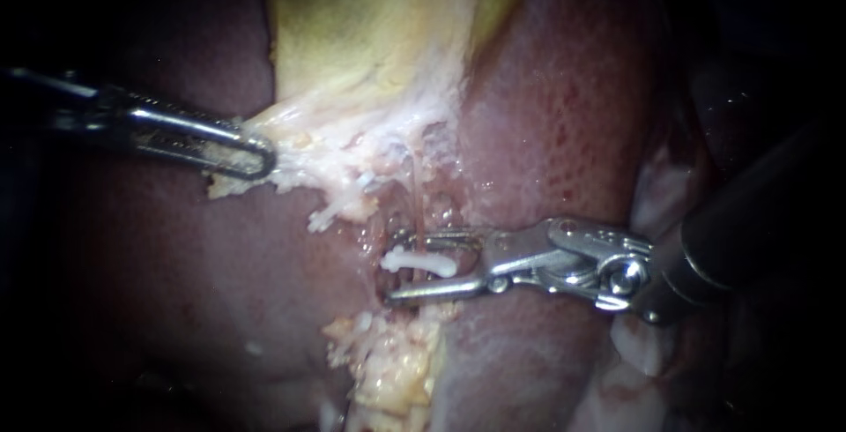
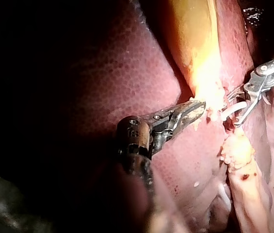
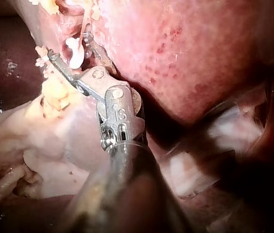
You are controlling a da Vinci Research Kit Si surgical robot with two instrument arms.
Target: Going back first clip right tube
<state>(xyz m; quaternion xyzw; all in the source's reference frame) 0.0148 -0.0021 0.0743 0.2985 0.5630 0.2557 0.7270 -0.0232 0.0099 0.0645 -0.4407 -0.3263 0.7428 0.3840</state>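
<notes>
Left instrument (image 1: pixel 261 160) comes in from the left, jaws clamped together on the frayed pale tissue (image 1: pixel 335 145) at the lower end of the yellow gallbladder (image 1: pixel 370 18). It looks to be pulling sideways so the strands under it are stretched and exposed. Liver (image 1: pixel 564 115) lies dark red on both sides of that gap. Right instrument (image 1: pixel 394 273) comes in from the right with jaws apart, one above and one below a white clip (image 1: pixel 432 264). The clip reads as a single closed bar lying crosswise and doesn't appear pinched by both jaws. A thin tube (image 1: pixel 411 187) runs down from the pale tissue into the jaw gap where the clip sits; the clip looks seated on it, though the contact is too small to confirm. Can't tell from the endoscope whether this is the right tube. Judgement: clip is placed and the open jaws are clear to back straight out. Main risk is a jaw snagging the clip or the tube. Yellow fatty clumps (image 1: pixel 392 370) sit just below the jaws.
</notes>
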